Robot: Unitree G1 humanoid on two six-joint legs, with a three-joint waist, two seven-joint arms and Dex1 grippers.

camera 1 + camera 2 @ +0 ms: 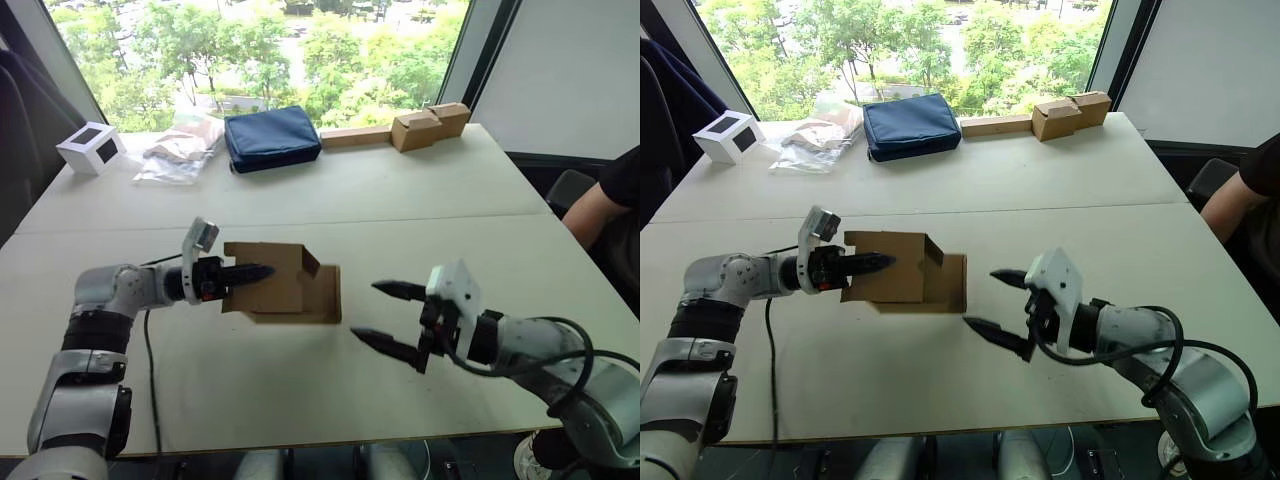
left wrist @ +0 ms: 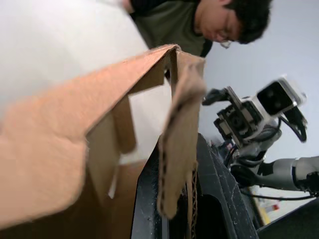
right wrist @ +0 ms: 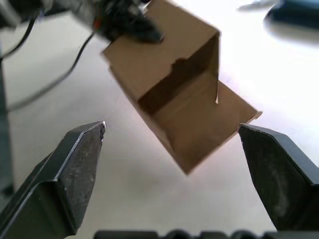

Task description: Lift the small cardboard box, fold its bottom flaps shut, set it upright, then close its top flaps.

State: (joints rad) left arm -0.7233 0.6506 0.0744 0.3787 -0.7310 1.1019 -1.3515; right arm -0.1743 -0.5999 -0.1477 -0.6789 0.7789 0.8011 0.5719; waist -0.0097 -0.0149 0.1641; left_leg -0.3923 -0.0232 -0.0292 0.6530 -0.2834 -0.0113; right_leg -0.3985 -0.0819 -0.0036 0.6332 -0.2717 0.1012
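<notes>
A small cardboard box point(image 1: 268, 280) is held on its side above the middle of a pale table point(image 1: 400, 190), its open end turned toward the robot's right and its flaps point(image 1: 322, 292) spread outward. The left gripper point(image 1: 250, 274) is clamped on the box's wall, one black finger lying across the outside face; the left wrist view shows the cardboard edge pinched between its fingers point(image 2: 149, 199). The right gripper point(image 1: 388, 315) hangs just off the open end, apart from the box, its two black fingers point(image 3: 79, 164) spread wide with nothing between them. From the right wrist, the box's hollow interior faces the camera, one flap held clear of the tabletop.

Along the far edge of the table sit a white box with a black window point(image 1: 90, 147), a clear plastic bag point(image 1: 180, 150), a navy zip pouch point(image 1: 271, 138) and a long block of joined tan boxes point(image 1: 400, 130). A person's arm in a black sleeve point(image 1: 610, 195) shows at the table's right side.
</notes>
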